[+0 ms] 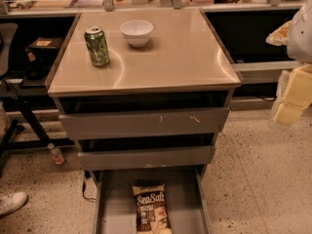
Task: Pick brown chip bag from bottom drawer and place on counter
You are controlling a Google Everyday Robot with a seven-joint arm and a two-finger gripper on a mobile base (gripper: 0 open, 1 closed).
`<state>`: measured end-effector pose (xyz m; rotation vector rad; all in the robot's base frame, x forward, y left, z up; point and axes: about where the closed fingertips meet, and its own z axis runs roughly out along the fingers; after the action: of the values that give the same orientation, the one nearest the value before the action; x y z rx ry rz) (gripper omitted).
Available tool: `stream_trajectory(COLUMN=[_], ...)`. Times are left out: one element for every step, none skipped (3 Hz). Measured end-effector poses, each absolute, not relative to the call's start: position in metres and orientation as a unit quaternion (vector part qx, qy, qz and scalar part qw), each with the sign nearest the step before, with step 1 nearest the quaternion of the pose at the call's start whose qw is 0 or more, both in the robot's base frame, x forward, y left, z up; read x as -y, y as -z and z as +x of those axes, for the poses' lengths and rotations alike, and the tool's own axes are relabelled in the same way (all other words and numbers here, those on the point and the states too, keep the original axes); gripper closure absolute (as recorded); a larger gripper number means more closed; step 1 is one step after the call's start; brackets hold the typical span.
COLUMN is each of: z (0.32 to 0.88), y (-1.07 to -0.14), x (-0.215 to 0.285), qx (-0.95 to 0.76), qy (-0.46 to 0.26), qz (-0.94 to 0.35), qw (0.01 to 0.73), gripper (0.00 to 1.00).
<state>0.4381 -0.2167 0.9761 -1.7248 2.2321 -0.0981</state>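
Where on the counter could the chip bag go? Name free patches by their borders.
Counter: bare along the front edge and the whole right half, right of the white bowl. Crowded back-left, around the green can and bowl. The gripper hangs off its right side.

The counter [161,67] is glossy beige-tan, with a thin dark border. Near its left edge stands a green can [97,46] with dark markings on it. Toward the back edge is a plain white bowl [136,32]. Below the front edge, the bottom drawer [183,199] is plain grey. The brown chip bag [151,207] is dark brown and cream, with white script. Beyond the right edge, the gripper [291,99] is pale yellow.
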Motion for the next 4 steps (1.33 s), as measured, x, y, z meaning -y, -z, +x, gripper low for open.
stream_trajectory(z=[0.438,0.429,0.411,0.39], y=[-0.976,-0.954,-0.909,-0.849], x=[0.217,0.203,0.172,0.139], qx=[-0.781,-0.778,-0.77,-0.764], qy=[0.034,0.021,-0.008,-0.046], qz=[-0.603,-0.608,-0.619,-0.63], qw=[0.159,0.157,0.154,0.131], gripper=[0.0,0.0,0.0,0.0])
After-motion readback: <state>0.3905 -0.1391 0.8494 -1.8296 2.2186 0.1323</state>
